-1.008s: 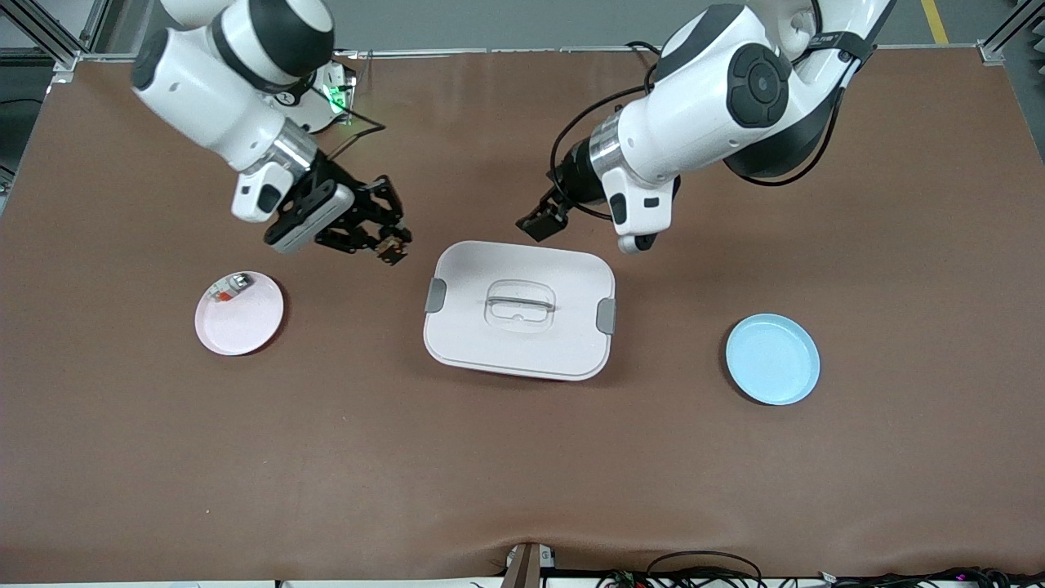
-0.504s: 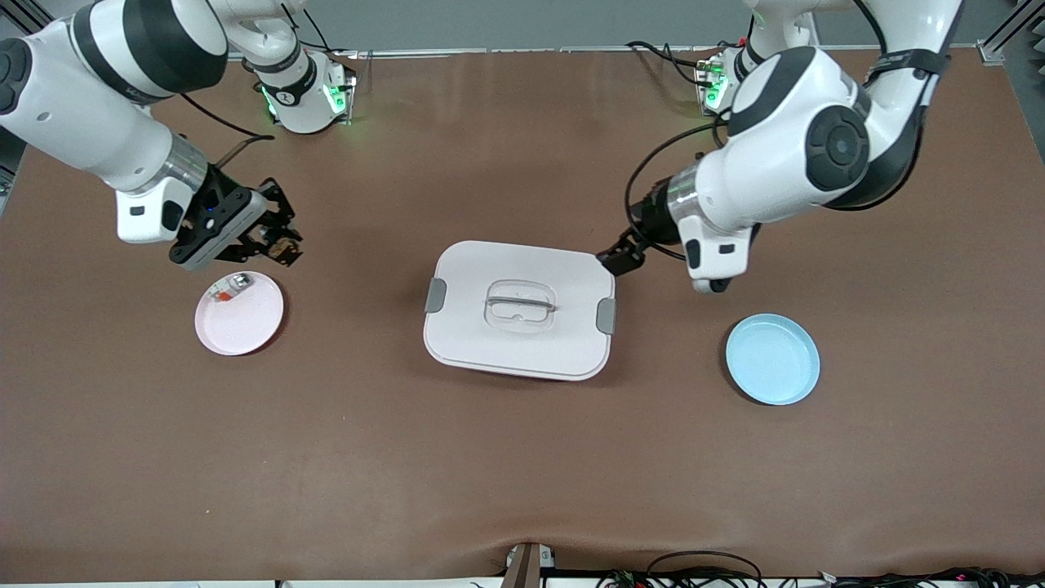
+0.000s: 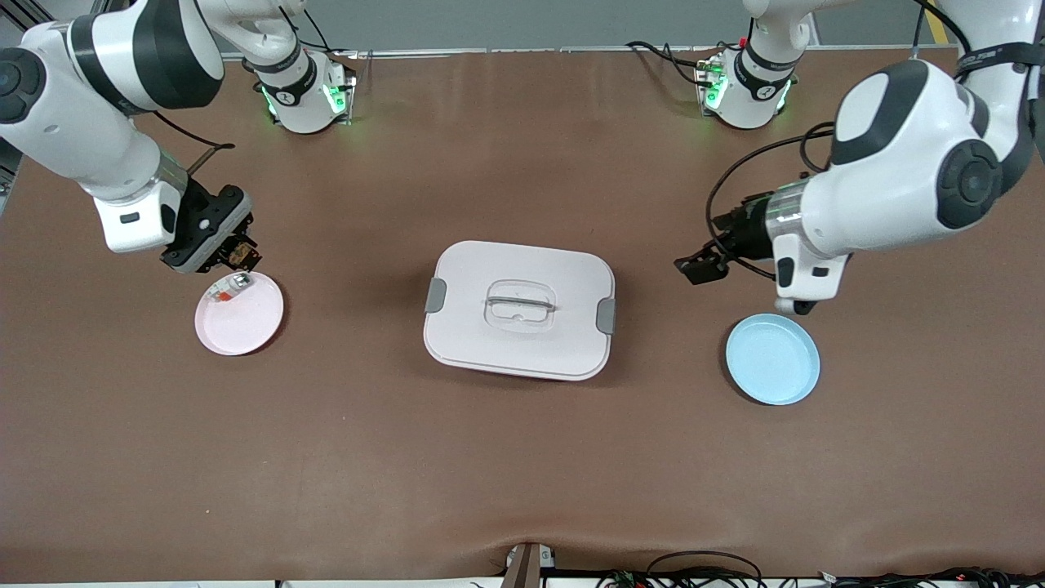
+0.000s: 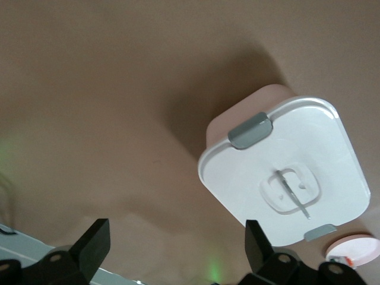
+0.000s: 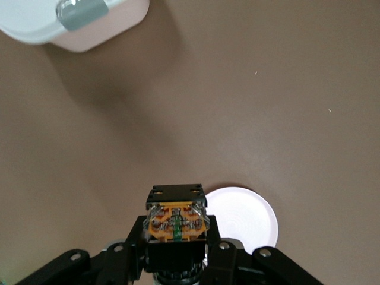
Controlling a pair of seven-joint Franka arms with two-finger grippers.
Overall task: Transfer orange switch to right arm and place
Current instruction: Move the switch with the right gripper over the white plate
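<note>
The orange switch (image 3: 242,256), a small black block with an orange face (image 5: 177,221), sits clamped between the fingers of my right gripper (image 3: 236,252). That gripper hangs over the table just by the rim of the pink plate (image 3: 245,322), which shows pale under the switch in the right wrist view (image 5: 246,217). My left gripper (image 3: 700,267) is open and empty, hovering over the table between the white lidded box (image 3: 519,309) and the blue plate (image 3: 772,359). In the left wrist view its fingertips (image 4: 95,240) stand wide apart.
A small silvery part with a red-orange bit (image 3: 230,287) lies on the pink plate's edge closest to the right gripper. The lidded box (image 4: 285,172) with grey latches stands mid-table. The blue plate has nothing on it. Cables lie along the table's front edge (image 3: 702,572).
My right arm has carried the switch from beside the box to the pink plate's rim. My left arm has drawn back from the box toward the blue plate, still open.
</note>
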